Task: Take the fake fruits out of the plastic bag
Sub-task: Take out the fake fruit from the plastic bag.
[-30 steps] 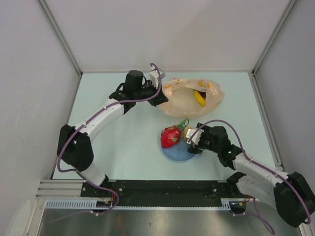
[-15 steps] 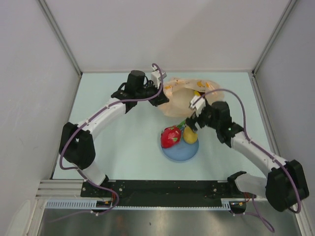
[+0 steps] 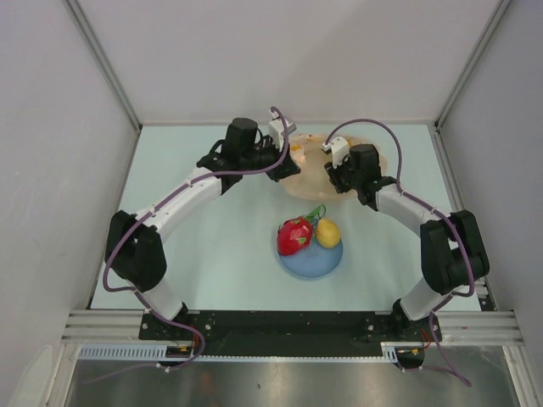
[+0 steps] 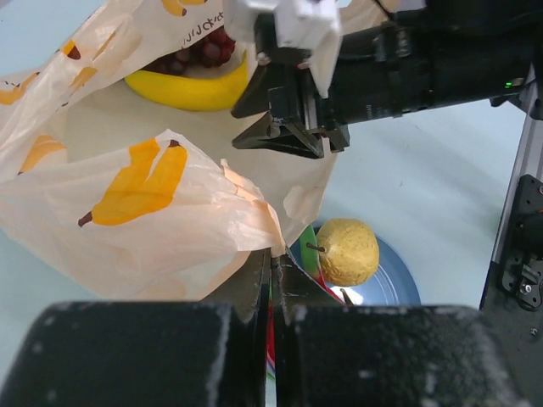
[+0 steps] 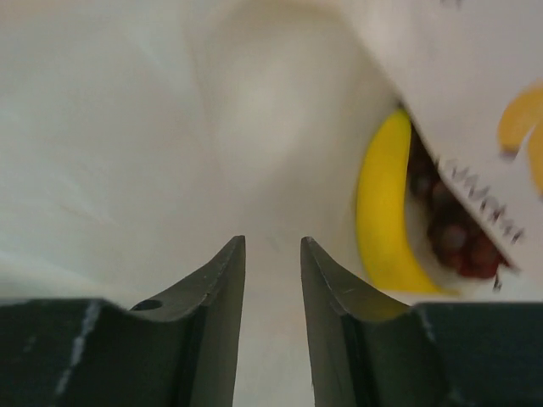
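The peach plastic bag (image 3: 307, 180) lies at the back of the table, its mouth held up. My left gripper (image 4: 271, 264) is shut on the bag's edge (image 4: 246, 222). My right gripper (image 5: 271, 242) is inside the bag mouth, jaws narrowly open with nothing between them. A yellow banana (image 5: 382, 212) and dark grapes (image 5: 450, 222) lie just right of its fingers. From the left wrist view the banana (image 4: 187, 89) and grapes (image 4: 193, 52) show deep in the bag. The dragon fruit (image 3: 294, 236) and a yellow roundish fruit (image 3: 328, 232) rest on the blue plate (image 3: 310, 264).
The blue plate sits in front of the bag, near the table's middle. Grey walls close in the table on the left, back and right. The two arms arch in from either side and meet over the bag.
My right gripper left the yellow roundish fruit on the plate, swung back into the bag mouth, and its jaws narrowed. The left gripper kept its hold on the bag.
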You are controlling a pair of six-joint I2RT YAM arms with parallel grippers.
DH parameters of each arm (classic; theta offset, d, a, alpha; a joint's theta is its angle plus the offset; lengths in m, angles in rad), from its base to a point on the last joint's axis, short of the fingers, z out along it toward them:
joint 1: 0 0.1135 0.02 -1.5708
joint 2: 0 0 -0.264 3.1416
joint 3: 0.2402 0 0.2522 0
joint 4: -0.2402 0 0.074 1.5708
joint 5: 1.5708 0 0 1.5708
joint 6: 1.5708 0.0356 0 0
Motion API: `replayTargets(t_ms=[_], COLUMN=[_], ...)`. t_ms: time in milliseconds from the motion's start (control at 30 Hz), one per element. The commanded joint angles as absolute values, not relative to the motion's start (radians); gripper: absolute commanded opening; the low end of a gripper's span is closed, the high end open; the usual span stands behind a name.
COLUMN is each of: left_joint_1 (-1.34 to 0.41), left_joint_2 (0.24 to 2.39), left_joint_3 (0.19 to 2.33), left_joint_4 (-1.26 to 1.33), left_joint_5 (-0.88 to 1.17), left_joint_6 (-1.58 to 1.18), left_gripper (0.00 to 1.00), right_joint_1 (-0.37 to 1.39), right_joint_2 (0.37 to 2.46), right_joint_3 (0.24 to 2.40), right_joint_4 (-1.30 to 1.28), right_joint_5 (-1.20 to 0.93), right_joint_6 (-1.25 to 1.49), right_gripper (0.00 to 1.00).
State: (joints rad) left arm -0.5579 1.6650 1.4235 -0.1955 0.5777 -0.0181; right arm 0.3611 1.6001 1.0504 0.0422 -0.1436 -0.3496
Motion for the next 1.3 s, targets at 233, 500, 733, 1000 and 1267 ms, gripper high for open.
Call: replayTargets(t_ms=[233,500,733,1000,1267], left_joint_1=[-0.568,-0.591,-0.600,-0.600,-0.600], left_joint_2=[1.632,1.618,1.600,1.617,1.635], left_joint_3=[1.402,1.382,1.356,1.384,1.405], left_joint_4=[-0.156,-0.155,-0.164,-0.172,-0.178], left_joint_5=[0.592,0.578,0.574,0.575,0.572], left_joint_6=[-0.018,-0.009,-0.002,-0.003,0.025], left_gripper=[0.00,0.00,0.00,0.00,0.00], right_joint_1=[0.293,0.275,0.270,0.247,0.221], right_joint_2=[1.655,1.833,1.874,1.940,2.052], right_joint_3=[1.061,1.126,1.149,1.225,1.338], right_joint_4=[0.044,0.170,0.258,0.265,0.131], right_joint_5=[-0.087,0.057,0.104,0.092,0.041], right_joint_6=[-0.412,-0.509,-0.546,-0.535,-0.517], right_gripper=[0.38,0.50,0.59,0.62,0.65])
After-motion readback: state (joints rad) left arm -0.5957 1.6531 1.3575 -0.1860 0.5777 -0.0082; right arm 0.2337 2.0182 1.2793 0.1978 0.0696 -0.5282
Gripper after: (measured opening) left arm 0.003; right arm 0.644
